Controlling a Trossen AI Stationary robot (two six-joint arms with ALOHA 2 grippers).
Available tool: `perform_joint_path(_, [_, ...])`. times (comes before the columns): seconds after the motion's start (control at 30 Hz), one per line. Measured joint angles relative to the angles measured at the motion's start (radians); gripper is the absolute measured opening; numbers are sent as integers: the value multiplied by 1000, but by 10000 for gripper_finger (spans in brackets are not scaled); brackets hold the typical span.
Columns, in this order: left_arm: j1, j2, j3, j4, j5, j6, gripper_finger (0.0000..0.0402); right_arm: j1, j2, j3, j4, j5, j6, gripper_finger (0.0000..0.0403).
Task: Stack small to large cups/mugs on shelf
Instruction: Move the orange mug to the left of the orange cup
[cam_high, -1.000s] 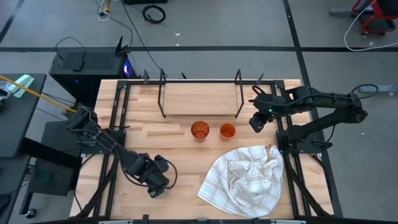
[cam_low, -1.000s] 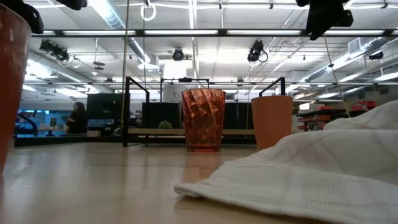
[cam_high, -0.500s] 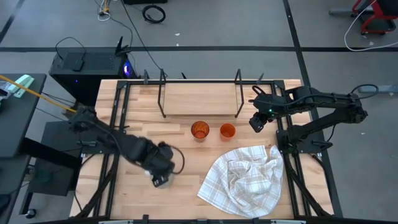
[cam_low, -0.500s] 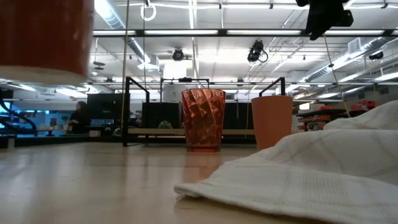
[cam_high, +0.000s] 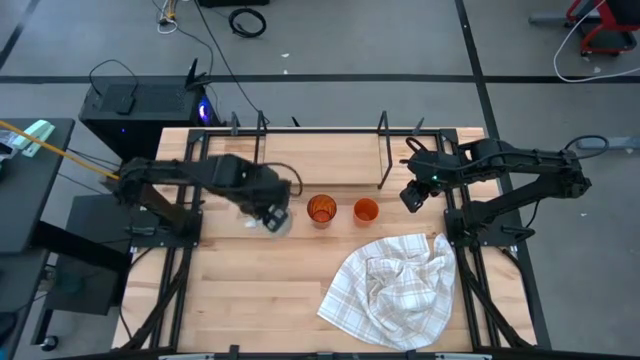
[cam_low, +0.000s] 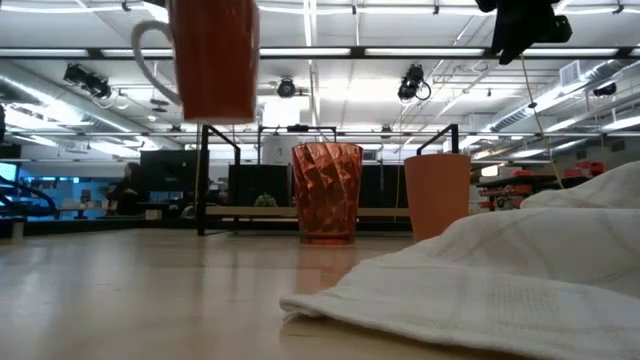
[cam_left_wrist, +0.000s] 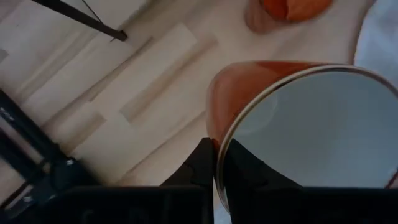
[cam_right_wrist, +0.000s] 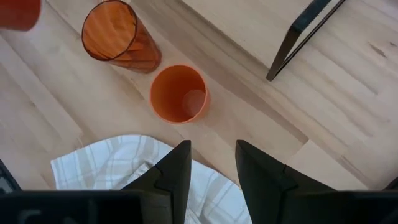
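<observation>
With the left gripper (cam_high: 268, 212) clenched on the mug's (cam_low: 213, 60) rim, high at the low view's upper left, keep it level and clear of the tumbler (cam_high: 321, 210) while steering toward the shelf (cam_high: 320, 160), right gripper (cam_right_wrist: 210, 163) idle, parted.

Wooden table (cam_high: 230, 290) — shelf (cam_high: 320, 160), tumbler (cam_high: 321, 209), orange cup (cam_high: 366, 210), checked cloth (cam_high: 395, 290).

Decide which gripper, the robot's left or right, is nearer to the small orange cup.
Right. The right gripper hovers open just beside the small orange cup, toward the table's right edge. The left gripper holds the mug beyond the tumbler, farther away.
</observation>
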Motion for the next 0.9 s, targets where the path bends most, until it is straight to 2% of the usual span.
perform_joint_path(0.17, [120, 2, -96, -12, 44, -11, 21, 0, 0, 0, 0, -4, 36, 132])
perform_joint_path(0.33, [185, 1, -220, 31, 112, -39, 21, 0, 0, 0, 0, -30, 23, 132])
perform_joint_path(0.47, [216, 2, -304, 234, 174, -53, 21, 0, 0, 0, 0, -41, -26, 132])
perform_joint_path(0.6, [253, 2, -349, 352, 170, -109, 21, 0, 0, 0, 0, -45, -76, 132])
perform_joint_path(0.9, [286, 2, -349, 321, 131, -202, 21, 0, 0, 0, 0, -45, -158, 132])
